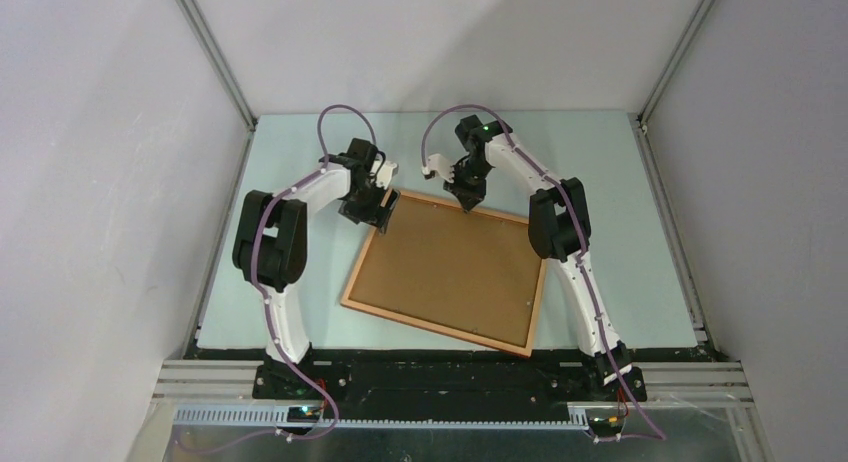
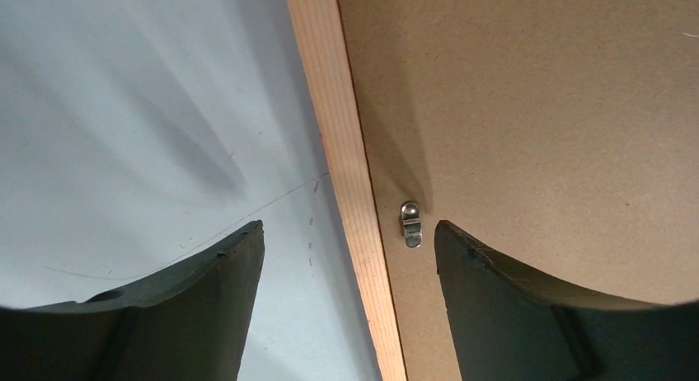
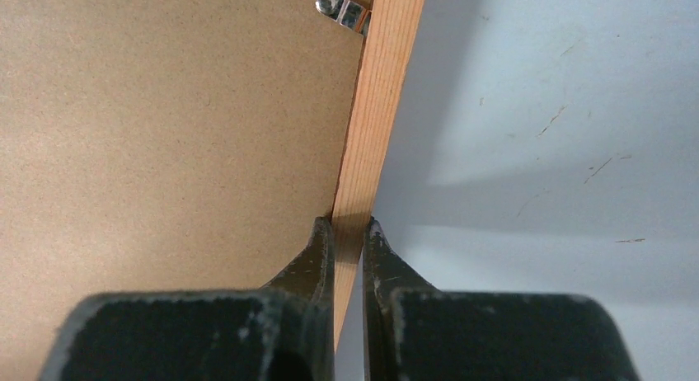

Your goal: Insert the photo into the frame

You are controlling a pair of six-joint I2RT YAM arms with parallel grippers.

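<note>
The frame (image 1: 436, 328) lies back-up on the pale table, its thin orange-brown moulding around a brown backing board (image 1: 450, 272). The photo is hidden. My left gripper (image 1: 378, 214) hovers over the frame's far left corner. In the left wrist view it (image 2: 349, 237) is open, its jaws straddling the moulding (image 2: 346, 150) with a gap on each side, next to a small metal clip (image 2: 410, 224). My right gripper (image 1: 468, 200) is at the far edge. In the right wrist view it (image 3: 349, 224) is shut on the moulding (image 3: 383, 92), one finger over the backing board (image 3: 165, 134).
Another metal clip (image 3: 342, 11) sits on the board against the moulding ahead of the right gripper. Grey walls enclose the pale table (image 1: 620, 232) on three sides. The arm bases stand at the near edge.
</note>
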